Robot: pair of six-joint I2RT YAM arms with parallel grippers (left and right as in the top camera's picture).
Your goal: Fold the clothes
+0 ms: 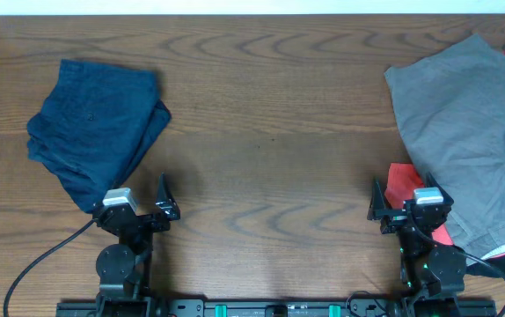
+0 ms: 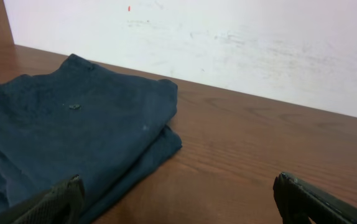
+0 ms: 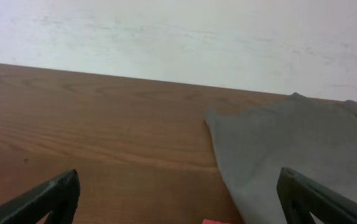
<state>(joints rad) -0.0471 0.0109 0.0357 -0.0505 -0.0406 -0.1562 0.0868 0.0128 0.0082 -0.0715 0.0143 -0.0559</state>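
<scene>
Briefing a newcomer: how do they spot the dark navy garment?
On the brown wooden table, look at the left half. The dark navy folded garment lies there alone; the grey cotton shorts and red cloth overlap at the right edge.

No text, label, brand or number legible anywhere, dark navy garment (image 1: 94,123) at far left unmarked, grey shorts (image 1: 464,114) at far right unmarked, red T-shirt (image 1: 402,181) showing no print, tiny red mark (image 2: 129,8) on the wall (image 2: 259,43) too small to read

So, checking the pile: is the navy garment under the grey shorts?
No, the navy garment lies far left, the grey shorts far right.
</scene>
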